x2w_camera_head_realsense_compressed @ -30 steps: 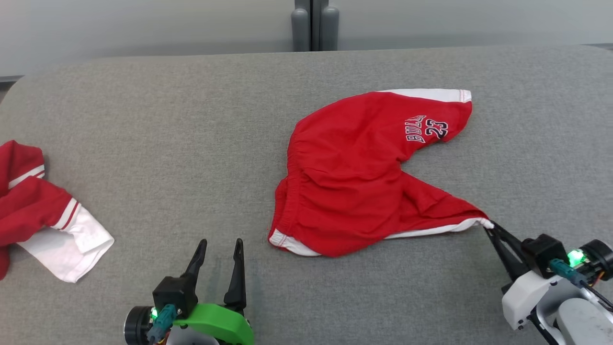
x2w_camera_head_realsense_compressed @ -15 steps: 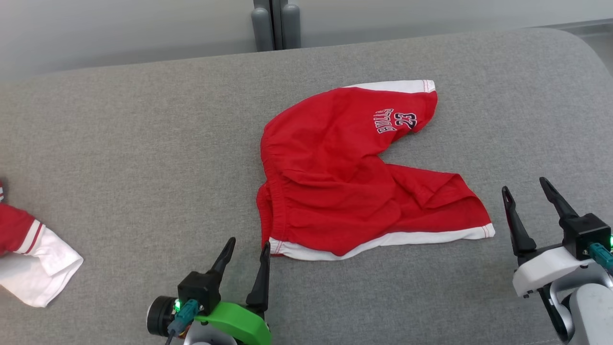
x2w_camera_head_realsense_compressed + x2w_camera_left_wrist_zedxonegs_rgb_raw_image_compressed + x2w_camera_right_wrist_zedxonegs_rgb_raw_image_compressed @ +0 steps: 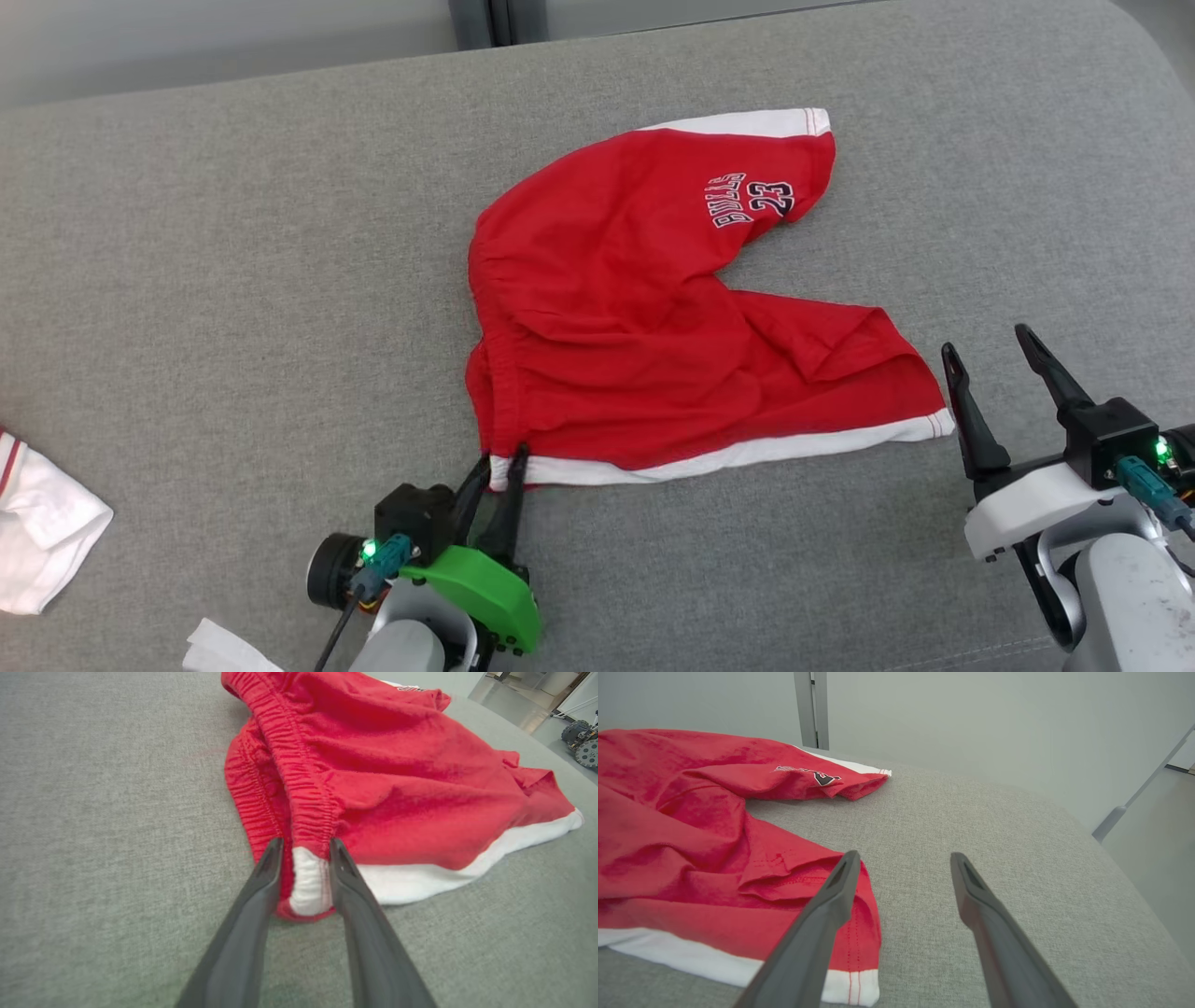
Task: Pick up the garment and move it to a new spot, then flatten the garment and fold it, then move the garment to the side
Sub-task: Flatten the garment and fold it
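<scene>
Left hand (image 3: 501, 455) pinches the red shorts (image 3: 635, 308) by one corner; right hand (image 3: 987, 340) wide beside their hem.

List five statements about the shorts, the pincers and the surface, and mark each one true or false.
1. The left pincer has the white waistband corner of the red shorts between its fingers. True.
2. The right pincer is clamped on a leg hem. False: its jaws stand wide open beside the hem and hold nothing.
3. The print on the shorts reads 32. False: it reads BULLS 23.
4. The shorts lie on a grey fabric surface. True.
5. A white cloth lies at the left edge of the head view. True.
</scene>
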You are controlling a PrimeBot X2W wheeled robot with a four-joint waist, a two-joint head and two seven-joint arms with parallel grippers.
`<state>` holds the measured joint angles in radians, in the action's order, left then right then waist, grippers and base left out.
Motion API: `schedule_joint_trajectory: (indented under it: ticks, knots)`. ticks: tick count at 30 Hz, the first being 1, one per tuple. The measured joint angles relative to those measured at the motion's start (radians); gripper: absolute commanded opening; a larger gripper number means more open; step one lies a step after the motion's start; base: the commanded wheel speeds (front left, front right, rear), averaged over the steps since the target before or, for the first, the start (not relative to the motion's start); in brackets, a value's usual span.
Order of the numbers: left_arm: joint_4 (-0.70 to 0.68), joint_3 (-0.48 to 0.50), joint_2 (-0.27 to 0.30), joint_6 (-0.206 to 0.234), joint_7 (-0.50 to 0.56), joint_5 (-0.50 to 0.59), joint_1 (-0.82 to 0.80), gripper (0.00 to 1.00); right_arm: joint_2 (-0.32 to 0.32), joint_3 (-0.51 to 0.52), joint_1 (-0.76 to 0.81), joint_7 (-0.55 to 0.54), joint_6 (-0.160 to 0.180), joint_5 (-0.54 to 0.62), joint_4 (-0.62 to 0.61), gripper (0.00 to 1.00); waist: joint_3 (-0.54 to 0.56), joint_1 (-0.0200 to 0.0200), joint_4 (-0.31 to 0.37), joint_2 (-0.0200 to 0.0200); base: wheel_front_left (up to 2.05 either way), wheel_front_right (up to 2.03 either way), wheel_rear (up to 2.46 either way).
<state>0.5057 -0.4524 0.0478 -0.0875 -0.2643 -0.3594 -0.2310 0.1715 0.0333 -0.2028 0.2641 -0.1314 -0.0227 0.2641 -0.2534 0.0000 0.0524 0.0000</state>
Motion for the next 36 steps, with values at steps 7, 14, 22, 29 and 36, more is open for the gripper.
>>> schedule_joint_trajectory:
  ticks: [7, 14, 22, 29, 36]
  knots:
    - [0.014, 0.052, 0.0, 0.093, 0.0, -0.021, -0.028, 0.0, -0.017, -0.013, -0.008, 0.0, 0.0, -0.003, 0.013, 1.0, 0.003, 0.0, -0.005, 0.0, 0.0, 0.0, 0.0]
    - [0.008, 0.101, 0.0, 0.118, 0.0, 0.012, 0.021, 1.0, -0.057, -0.016, 0.01, 0.0, 0.0, -0.022, 0.021, 1.0, 0.043, 0.0, -0.02, 0.0, 0.0, 0.0, 0.0]
    - [-0.094, 0.185, 0.0, 0.146, 0.0, 0.164, 0.143, 1.0, -0.097, 0.017, 0.058, 0.0, 0.0, -0.041, 0.046, 1.0, 0.114, 0.0, -0.037, 0.0, 0.0, 0.0, 0.0]
    - [-0.148, 0.224, 0.0, 0.128, 0.0, 0.198, 0.214, 1.0, -0.111, 0.011, 0.111, 0.0, 0.0, -0.041, 0.084, 1.0, 0.175, 0.0, -0.046, 0.0, 0.0, 0.0, 0.0]
    - [-0.171, 0.218, 0.0, 0.122, 0.0, 0.194, 0.231, 1.0, -0.118, -0.015, 0.134, 0.0, 0.0, -0.041, 0.116, 1.0, 0.201, 0.0, -0.058, 0.0, 0.0, 0.0, 0.0]
